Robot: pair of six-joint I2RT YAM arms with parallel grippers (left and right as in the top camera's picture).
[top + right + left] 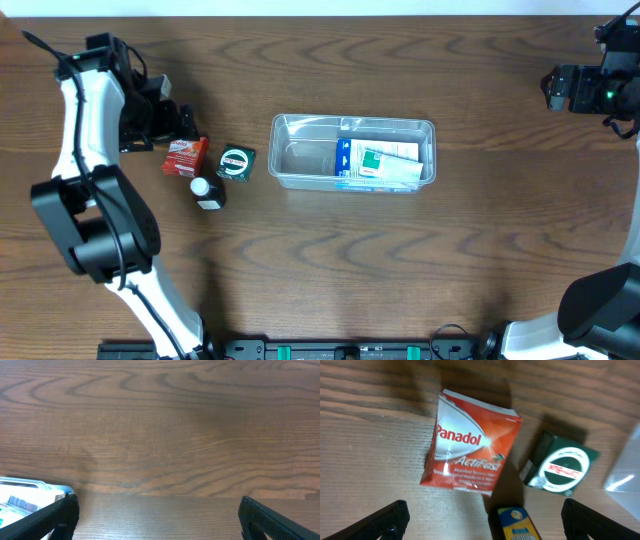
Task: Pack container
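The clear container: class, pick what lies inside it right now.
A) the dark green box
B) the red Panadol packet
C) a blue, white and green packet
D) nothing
C: the overhead view shows a blue, white and green packet in the right half of the container, while the red Panadol packet and the green box lie outside it.
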